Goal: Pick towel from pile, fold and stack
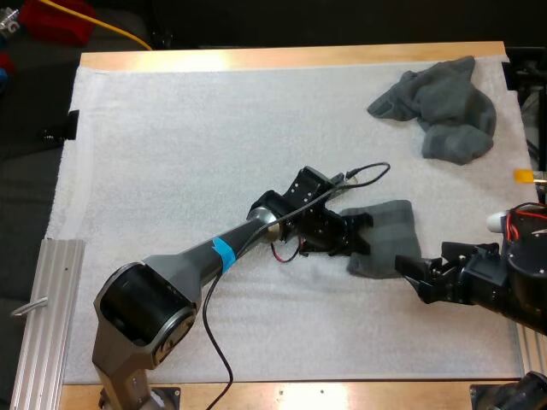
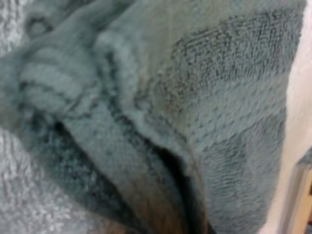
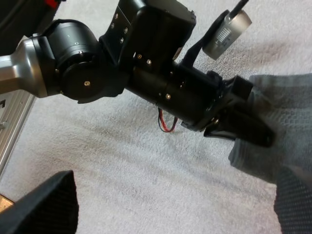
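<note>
A small, partly folded grey-green towel (image 1: 386, 237) lies flat on the white mat, right of centre. My left gripper (image 1: 360, 234) is down at the towel's left edge, and its wrist view looks straight onto bunched towel folds (image 2: 161, 112). My right gripper (image 1: 412, 275) is high above the towel's near right corner. It is open, with one finger (image 3: 44, 207) over bare mat and the other finger (image 3: 294, 200) over the towel (image 3: 282, 117). The left gripper (image 3: 243, 122) rests on that towel's edge in the right wrist view. A crumpled pile of towels lies at the far right.
A white mat (image 1: 188, 162) covers the wooden table, with open room across its left half and along the near side. A metal rail (image 1: 47, 325) runs along the near left edge.
</note>
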Tool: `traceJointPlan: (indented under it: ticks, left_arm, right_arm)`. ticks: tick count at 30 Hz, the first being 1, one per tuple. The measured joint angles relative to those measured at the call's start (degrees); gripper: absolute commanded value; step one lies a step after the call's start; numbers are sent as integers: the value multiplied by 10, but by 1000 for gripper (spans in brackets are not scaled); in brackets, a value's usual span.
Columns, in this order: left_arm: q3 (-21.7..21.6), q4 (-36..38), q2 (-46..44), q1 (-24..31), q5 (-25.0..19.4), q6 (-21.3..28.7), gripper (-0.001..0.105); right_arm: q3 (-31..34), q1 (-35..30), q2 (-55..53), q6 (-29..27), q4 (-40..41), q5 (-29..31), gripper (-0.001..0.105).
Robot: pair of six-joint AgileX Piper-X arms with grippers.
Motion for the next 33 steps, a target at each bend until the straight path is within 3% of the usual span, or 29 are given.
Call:
traceJointPlan:
  ticks: [7,14,28,33]
  left_arm:
    - [0,109,-21,18,-17,140,0]
    - [0,211,-76,82,-63,254,0]
    - [0,361,-173,216,-152,408,0]
    - [0,414,-174,261,-210,461,0]
  right_arm:
    - [0,0,0,0,0,-23,79]
    - [0,0,0,0,0,-36,79]
    - [0,0,1,3,0,-40,79]
    - [0,0,1,3,0,-41,79]
